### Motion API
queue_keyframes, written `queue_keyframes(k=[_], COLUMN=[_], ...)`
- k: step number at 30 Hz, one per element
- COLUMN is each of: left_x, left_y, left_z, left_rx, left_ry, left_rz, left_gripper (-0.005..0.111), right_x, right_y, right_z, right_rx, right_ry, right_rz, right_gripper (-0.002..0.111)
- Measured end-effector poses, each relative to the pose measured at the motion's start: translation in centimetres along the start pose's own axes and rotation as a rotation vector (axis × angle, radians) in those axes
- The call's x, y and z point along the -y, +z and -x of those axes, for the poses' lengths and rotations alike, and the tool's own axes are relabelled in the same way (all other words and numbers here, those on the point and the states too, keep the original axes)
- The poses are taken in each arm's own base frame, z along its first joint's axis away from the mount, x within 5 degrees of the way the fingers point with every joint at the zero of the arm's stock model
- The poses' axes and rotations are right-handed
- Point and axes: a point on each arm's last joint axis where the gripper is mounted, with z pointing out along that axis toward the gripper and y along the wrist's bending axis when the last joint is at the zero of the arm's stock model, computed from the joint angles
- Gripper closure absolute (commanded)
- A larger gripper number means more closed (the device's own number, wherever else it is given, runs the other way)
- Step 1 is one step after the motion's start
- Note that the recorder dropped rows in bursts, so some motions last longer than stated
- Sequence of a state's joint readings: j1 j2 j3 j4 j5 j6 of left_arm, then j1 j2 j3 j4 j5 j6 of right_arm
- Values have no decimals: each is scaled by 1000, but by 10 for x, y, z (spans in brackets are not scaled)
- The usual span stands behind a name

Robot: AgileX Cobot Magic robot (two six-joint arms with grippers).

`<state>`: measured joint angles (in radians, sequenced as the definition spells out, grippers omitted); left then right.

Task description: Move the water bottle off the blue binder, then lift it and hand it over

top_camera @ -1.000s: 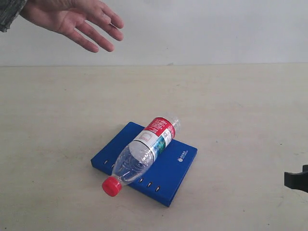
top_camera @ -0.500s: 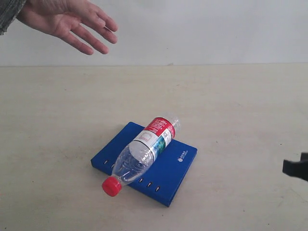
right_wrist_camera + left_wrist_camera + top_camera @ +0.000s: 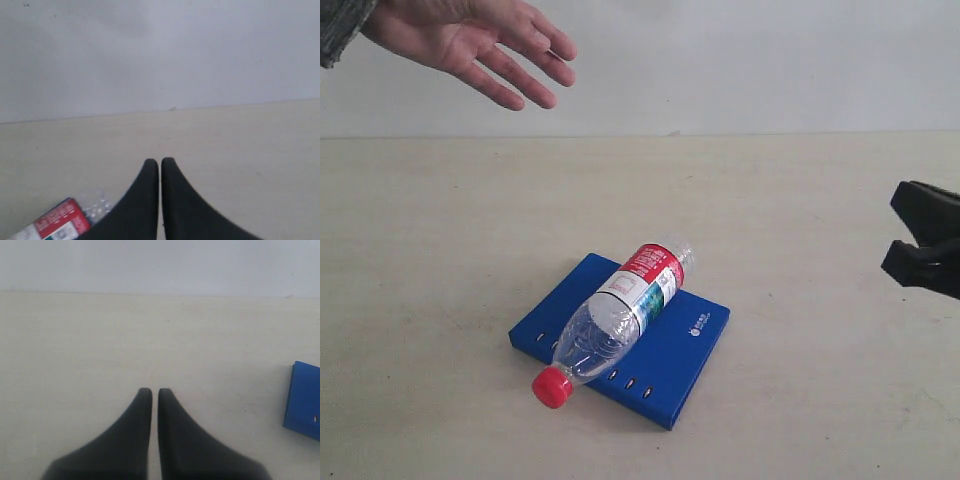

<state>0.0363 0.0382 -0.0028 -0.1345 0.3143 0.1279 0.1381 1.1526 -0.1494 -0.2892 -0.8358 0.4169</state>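
Left gripper was pinched closed, fingertips basically touching. Right gripper looked closed too, hanging mid-air I think.

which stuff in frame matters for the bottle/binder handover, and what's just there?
Job: water bottle, lying on the blue binder; right gripper; person's open hand, likely the receiver.
Just there: table; wall; left gripper, away from the bottle.

Clear glossy plastic water bottle, smooth blue binder, matt table.
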Motion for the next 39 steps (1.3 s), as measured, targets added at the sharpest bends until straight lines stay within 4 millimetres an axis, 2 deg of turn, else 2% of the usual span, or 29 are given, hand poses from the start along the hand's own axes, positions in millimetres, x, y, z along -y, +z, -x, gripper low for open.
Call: queue_keyframes(k=[4, 7, 9, 14, 15, 18, 20, 22, 23, 24, 26, 31, 35, 39], left_x=[0, 0, 0, 0, 0, 0, 0, 0, 0, 0, 0, 0, 0, 0], left_y=[0, 0, 0, 0, 0, 0, 0, 0, 0, 0, 0, 0, 0, 0], left_z=[0, 0, 0, 0, 0, 0, 0, 0, 0, 0, 0, 0, 0, 0], left_rx=[0, 0, 0, 0, 0, 0, 0, 0, 0, 0, 0, 0, 0, 0], left_ry=[0, 0, 0, 0, 0, 0, 0, 0, 0, 0, 0, 0, 0, 0], left_rz=[0, 0, 0, 0, 0, 0, 0, 0, 0, 0, 0, 0, 0, 0], left_gripper=[102, 102, 102, 102, 102, 102, 102, 102, 102, 102, 102, 102, 102, 102], right_x=[-7, -16, -20, -35, -41, -48, -49, -49, -47, -46, -43, -43, -66, -95], right_y=[0, -2, -4, -2, 5, 21, 25, 32, 37, 40, 49, 71, 87, 110], right_z=[-6, -13, -16, -15, -5, 27, 37, 44, 45, 45, 40, 25, 17, 17], right_rx=[-70, -167, -210, -333, -348, -332, -351, -367, -379, -389, -420, -489, -505, -476], right_ry=[107, 253, 276, 70, -16, -262, -423, -523, -552, -562, -564, -533, -575, -712], right_rz=[69, 157, 197, 388, 455, 550, 596, 620, 625, 627, 636, 703, 787, 780], right_gripper=[108, 108, 108, 108, 108, 90, 70, 39, 32, 31, 35, 54, 56, 56])
